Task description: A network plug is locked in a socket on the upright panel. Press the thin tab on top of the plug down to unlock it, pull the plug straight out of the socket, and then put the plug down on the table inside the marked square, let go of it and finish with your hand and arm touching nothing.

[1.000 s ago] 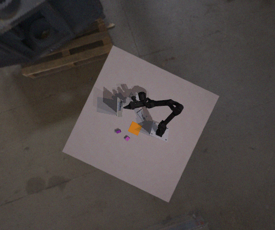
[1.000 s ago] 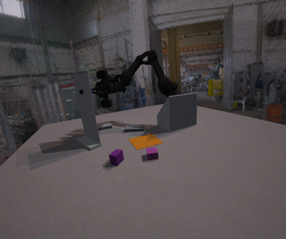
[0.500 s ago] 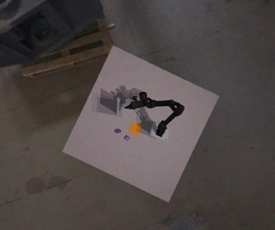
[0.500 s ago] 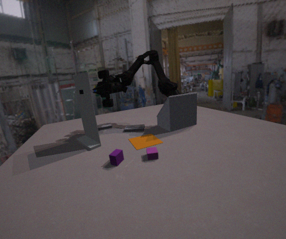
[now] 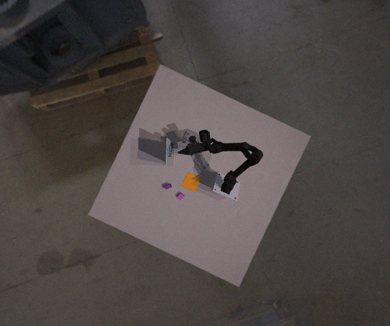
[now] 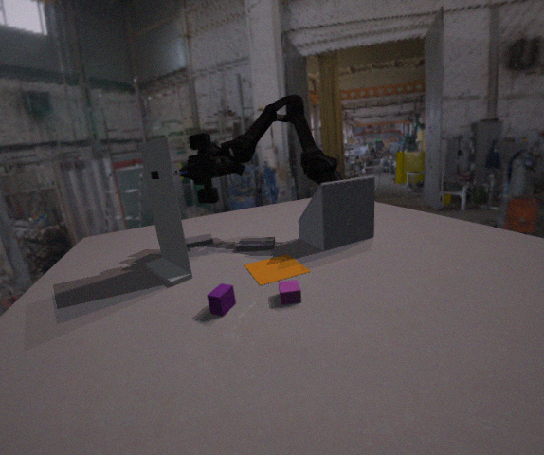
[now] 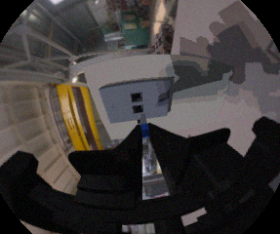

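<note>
My gripper (image 5: 178, 152) (image 6: 184, 171) (image 7: 143, 127) is shut on the network plug (image 7: 144, 130), whose blue body shows between the fingertips in the wrist view, its pale front end pointing at the panel. The upright grey panel (image 5: 167, 161) (image 6: 167, 215) (image 7: 100, 73) stands just ahead, with a gap between it and the plug. Its blue-grey socket block (image 7: 117, 103) shows two dark openings, both without a plug in them. The tab on the plug is too small to make out. The orange marked square (image 5: 189, 181) (image 6: 275, 270) lies flat on the table, well below the gripper.
A purple block (image 5: 167, 186) (image 6: 221, 300) and a magenta block (image 5: 180, 195) (image 6: 289, 292) lie near the square. A grey wedge-shaped block (image 6: 348, 212) stands by the arm's base. A low grey shape (image 6: 255, 244) lies behind the square in the exterior view.
</note>
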